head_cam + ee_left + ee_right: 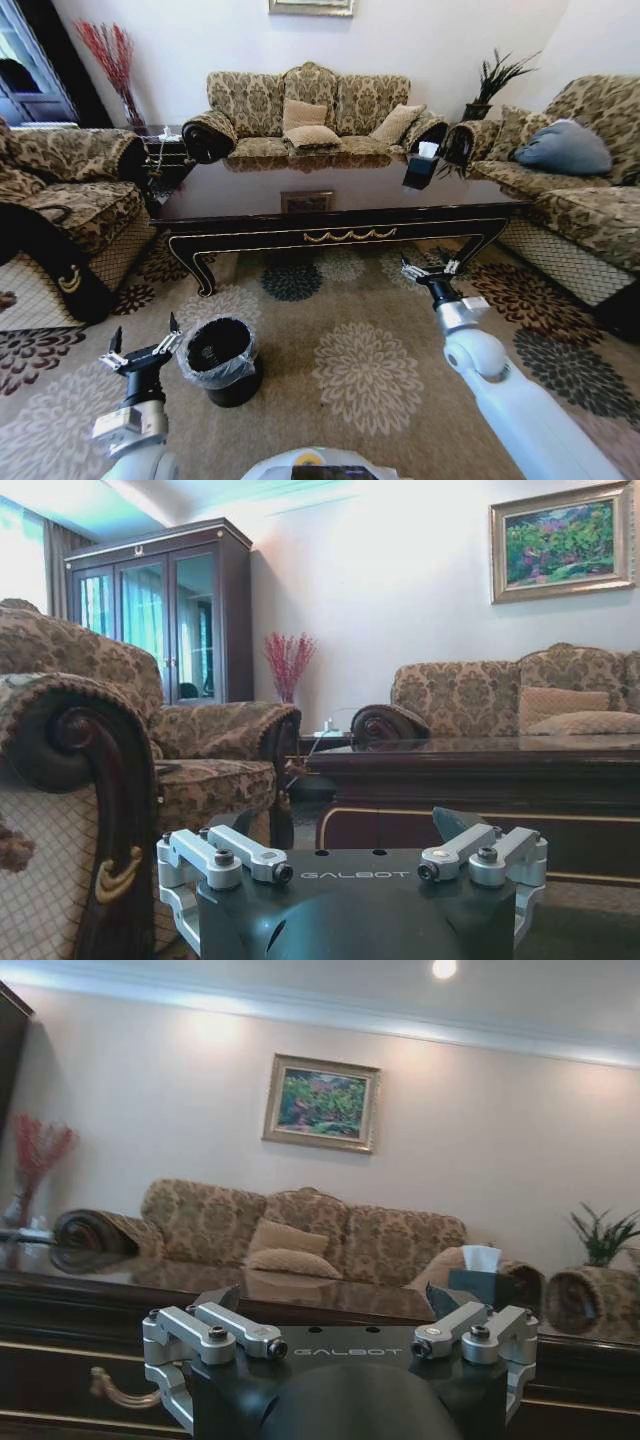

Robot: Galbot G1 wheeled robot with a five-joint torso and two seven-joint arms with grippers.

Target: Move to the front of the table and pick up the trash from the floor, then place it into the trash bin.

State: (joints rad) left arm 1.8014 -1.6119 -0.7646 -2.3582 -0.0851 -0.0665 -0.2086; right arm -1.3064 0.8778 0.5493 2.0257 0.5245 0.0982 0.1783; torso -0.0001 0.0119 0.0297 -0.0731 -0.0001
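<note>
Patterned floral carpet (370,370) covers the floor, w/ sofas on three sides: one at back (310,115), one on robot's left (60,200), one on robot's right (580,190). The table (340,205), long, glossy dark wood w/ gold scroll on front apron, stands across the middle, just ahead of both arms; also seen from left wrist (480,780) & right wrist (90,1310). Black tissue box (421,168) sits on its right end. The trash bin (220,360), black w/ clear liner over rim, stands upright on carpet, near side of table, just beside left gripper (142,350), whose jaws are spread apart, holding nothing. Right gripper (430,268) hangs near table's front right leg, jaws also apart, empty. No trash pieces can be made out on the carpet.
</note>
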